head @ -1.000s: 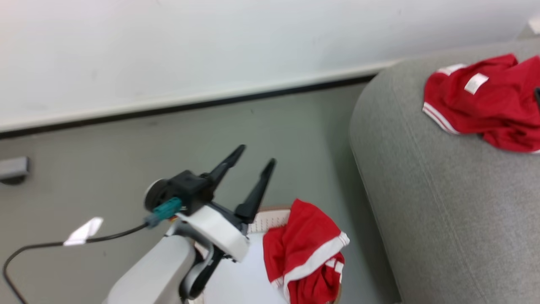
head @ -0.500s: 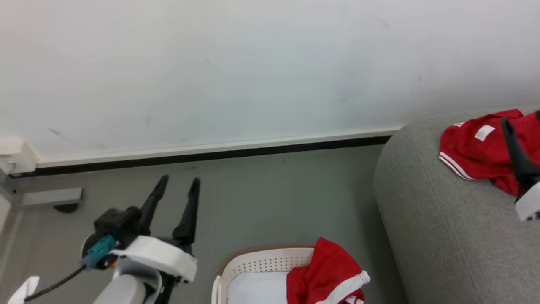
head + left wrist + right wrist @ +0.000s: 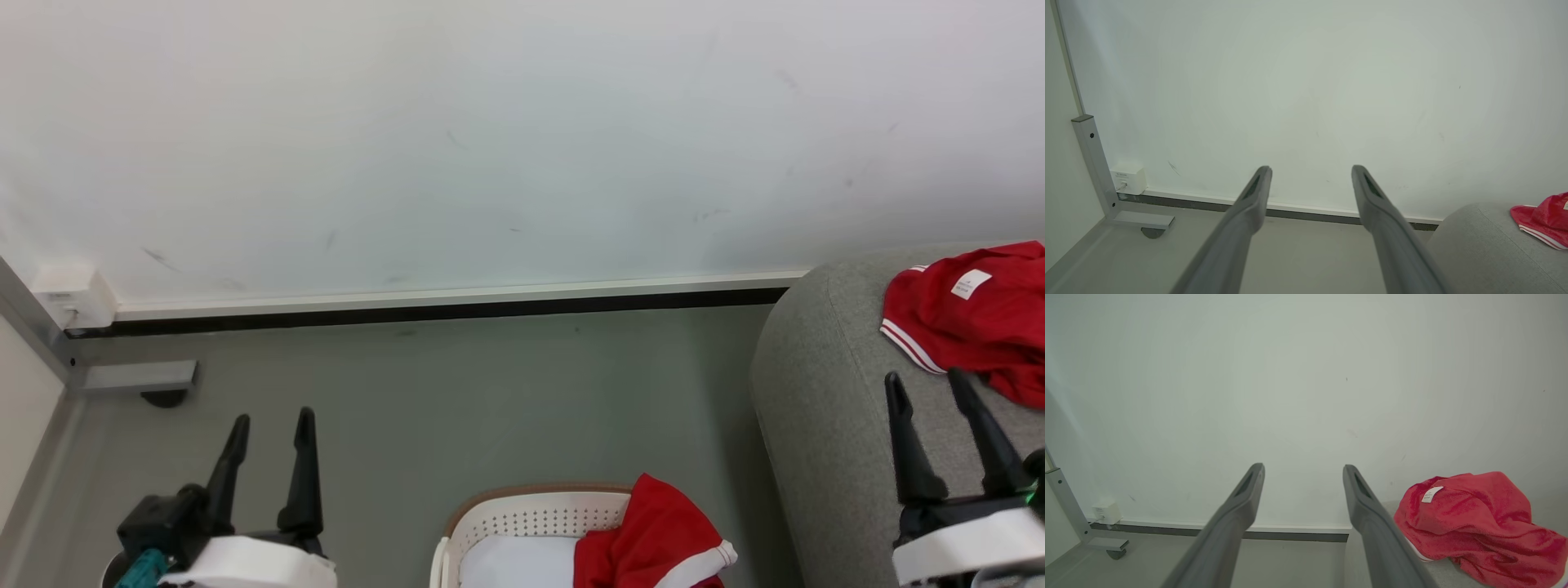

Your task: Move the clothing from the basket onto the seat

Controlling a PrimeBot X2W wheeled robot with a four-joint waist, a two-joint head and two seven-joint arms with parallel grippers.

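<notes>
Ahead of you a plain white wall [image 3: 490, 147] meets a smooth grey-green floor [image 3: 490, 392] at a black skirting strip [image 3: 457, 309]. The oval cream-white perforated plastic basket [image 3: 531, 513] stands on that floor near the large light grey fabric sofa [image 3: 816, 425], a red white-trimmed garment [image 3: 645, 539] draped over its right side. A second red garment [image 3: 971, 327] lies on the sofa. Your left gripper [image 3: 273, 416] and right gripper [image 3: 925, 380] are both spread, empty.
</notes>
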